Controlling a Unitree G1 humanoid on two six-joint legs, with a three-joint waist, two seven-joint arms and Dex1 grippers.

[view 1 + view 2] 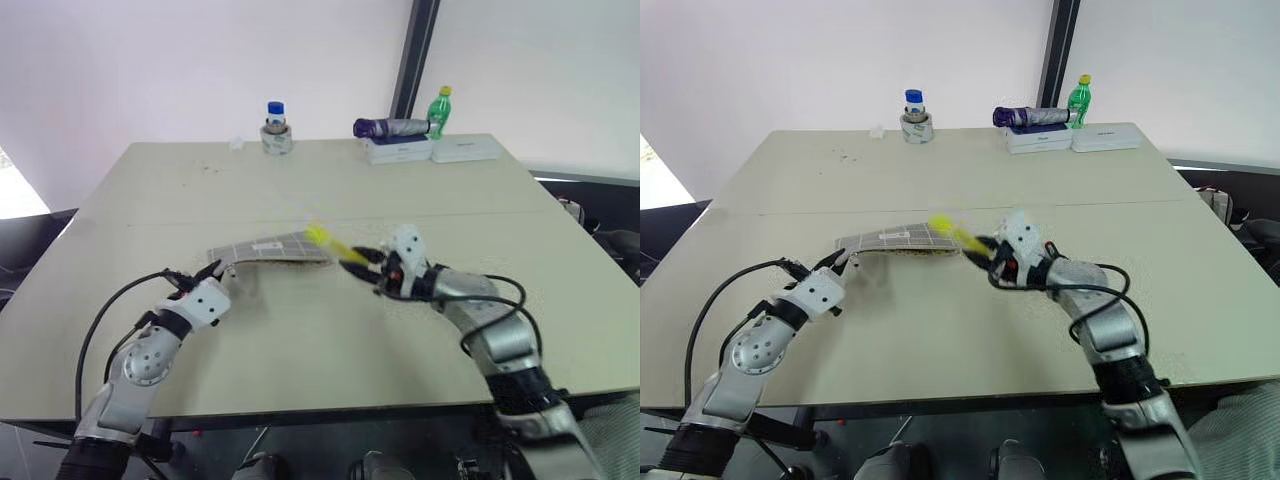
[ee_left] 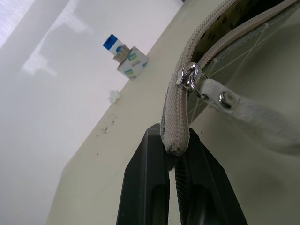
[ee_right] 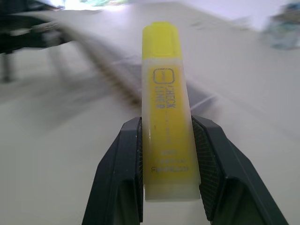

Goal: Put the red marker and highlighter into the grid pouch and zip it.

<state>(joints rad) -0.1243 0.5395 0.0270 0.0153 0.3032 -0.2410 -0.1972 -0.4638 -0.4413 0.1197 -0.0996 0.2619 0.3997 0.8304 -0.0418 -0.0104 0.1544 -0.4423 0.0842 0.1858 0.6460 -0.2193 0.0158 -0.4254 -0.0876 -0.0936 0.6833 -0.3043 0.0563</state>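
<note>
The grid pouch [image 1: 272,247] lies mid-table, its near-left end lifted off the surface. My left gripper [image 1: 224,268] is shut on that end. The left wrist view shows its fingers [image 2: 145,178] pinching the tip of the zipper tape [image 2: 176,140], with the silver zipper pull [image 2: 189,78] just beyond and the mouth of the pouch gaping. My right gripper [image 1: 362,260] is shut on the yellow highlighter [image 1: 328,241], which it holds in the air beside the pouch's right end, pointing toward it. In the right wrist view the highlighter [image 3: 165,103] stands between both pads. The red marker is out of view.
At the table's far edge stand a blue-capped jar [image 1: 276,127], a green bottle [image 1: 440,108] and a purple rolled item [image 1: 390,127] on white boxes [image 1: 432,150]. A dark post [image 1: 413,55] rises behind them.
</note>
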